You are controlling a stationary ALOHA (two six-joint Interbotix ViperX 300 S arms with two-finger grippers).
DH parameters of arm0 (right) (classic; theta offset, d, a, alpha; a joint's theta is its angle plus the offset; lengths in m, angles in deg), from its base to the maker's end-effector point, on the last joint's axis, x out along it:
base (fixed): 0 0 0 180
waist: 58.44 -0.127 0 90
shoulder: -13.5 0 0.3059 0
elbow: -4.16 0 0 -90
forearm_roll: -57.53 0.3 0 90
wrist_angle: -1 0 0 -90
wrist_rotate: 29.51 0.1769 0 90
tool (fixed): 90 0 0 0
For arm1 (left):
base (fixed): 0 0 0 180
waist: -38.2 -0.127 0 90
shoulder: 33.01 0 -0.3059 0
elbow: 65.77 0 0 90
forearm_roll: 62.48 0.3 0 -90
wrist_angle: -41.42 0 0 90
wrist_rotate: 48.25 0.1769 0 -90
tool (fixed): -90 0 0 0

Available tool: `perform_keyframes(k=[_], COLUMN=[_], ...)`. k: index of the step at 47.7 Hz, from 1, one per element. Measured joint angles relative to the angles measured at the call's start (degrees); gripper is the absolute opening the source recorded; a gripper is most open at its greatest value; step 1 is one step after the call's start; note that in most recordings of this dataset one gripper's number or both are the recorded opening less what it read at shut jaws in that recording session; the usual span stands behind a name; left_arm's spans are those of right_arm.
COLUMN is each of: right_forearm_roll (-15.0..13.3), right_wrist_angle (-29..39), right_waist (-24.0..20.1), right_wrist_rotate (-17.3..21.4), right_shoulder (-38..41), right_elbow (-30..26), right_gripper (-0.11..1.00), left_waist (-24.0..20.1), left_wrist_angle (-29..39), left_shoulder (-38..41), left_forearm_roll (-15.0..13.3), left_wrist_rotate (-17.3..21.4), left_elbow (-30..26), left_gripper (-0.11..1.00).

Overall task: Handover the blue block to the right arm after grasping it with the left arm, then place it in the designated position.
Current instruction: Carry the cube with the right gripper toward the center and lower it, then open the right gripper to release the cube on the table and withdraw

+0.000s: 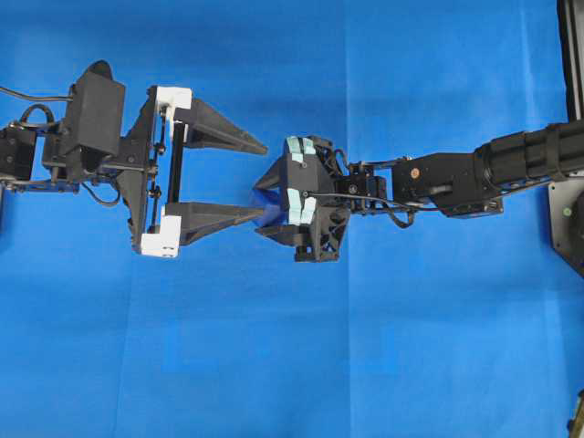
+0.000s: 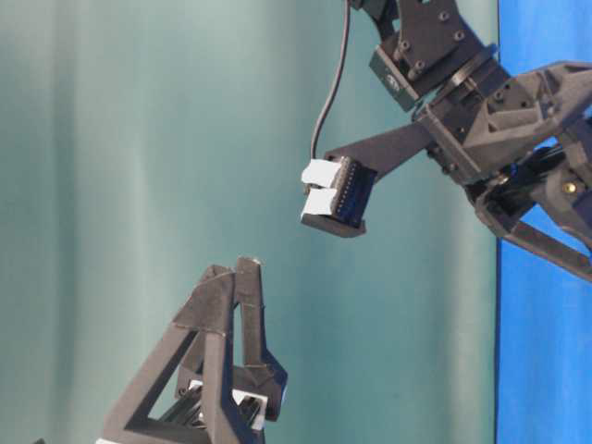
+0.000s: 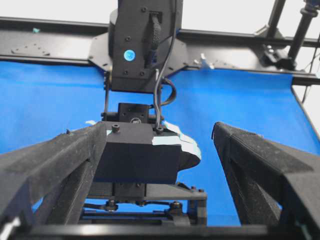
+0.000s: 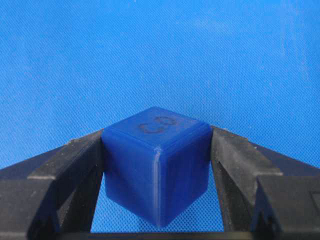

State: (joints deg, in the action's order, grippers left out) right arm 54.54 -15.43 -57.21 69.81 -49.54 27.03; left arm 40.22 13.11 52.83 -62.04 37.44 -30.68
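The blue block (image 4: 156, 167), a dark-blue cube with faint marks on its top face, is clamped between the two black fingers of my right gripper (image 4: 156, 147), above the blue cloth. From overhead, only a corner of the block (image 1: 266, 209) shows at the right gripper (image 1: 272, 203), which has mint-green parts and points left. My left gripper (image 1: 263, 180), with white brackets, faces it, open wide with the right gripper's tips well below its fingers. Its lower fingertip is well above the block; they do not touch. In the left wrist view the left gripper (image 3: 160, 132) only seems to straddle the right gripper's body (image 3: 135, 155), which hides the block.
Blue cloth (image 1: 292, 365) covers the table. The right arm (image 1: 511, 164) stretches in from the right edge, where a black base plate (image 1: 568, 219) and a frame rail (image 1: 571, 55) stand. A black frame (image 3: 50, 47) runs along the far side in the left wrist view.
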Motion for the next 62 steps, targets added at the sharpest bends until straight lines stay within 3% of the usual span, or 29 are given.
perform_keyframes(k=[25, 37, 47, 55, 62], right_forearm_roll=[0.0, 0.0, 0.0, 0.0, 0.0], right_wrist_angle=[-0.26, -0.18, 0.79, 2.64, 3.16], right_waist=[-0.09, -0.09, -0.53, -0.53, -0.7], right_wrist_rotate=[0.26, 2.99, 2.99, 3.34, 3.25], right_shoulder=[1.85, 2.2, 2.2, 2.29, 2.11], right_elbow=[-1.41, -1.49, -1.49, -1.49, -1.41], right_gripper=[0.47, 0.47, 0.49, 0.75, 0.79], left_waist=[0.0, 0.0, 0.0, 0.0, 0.0], left_wrist_angle=[0.0, 0.09, 0.09, 0.09, 0.44], left_shoulder=[0.09, 0.0, 0.0, 0.0, 0.0], left_forearm_roll=[0.0, 0.0, 0.0, 0.0, 0.0], left_wrist_rotate=[0.0, 0.0, 0.0, 0.0, 0.0], left_elbow=[0.0, 0.0, 0.0, 0.0, 0.0], left_gripper=[0.91, 0.91, 0.91, 0.91, 0.91])
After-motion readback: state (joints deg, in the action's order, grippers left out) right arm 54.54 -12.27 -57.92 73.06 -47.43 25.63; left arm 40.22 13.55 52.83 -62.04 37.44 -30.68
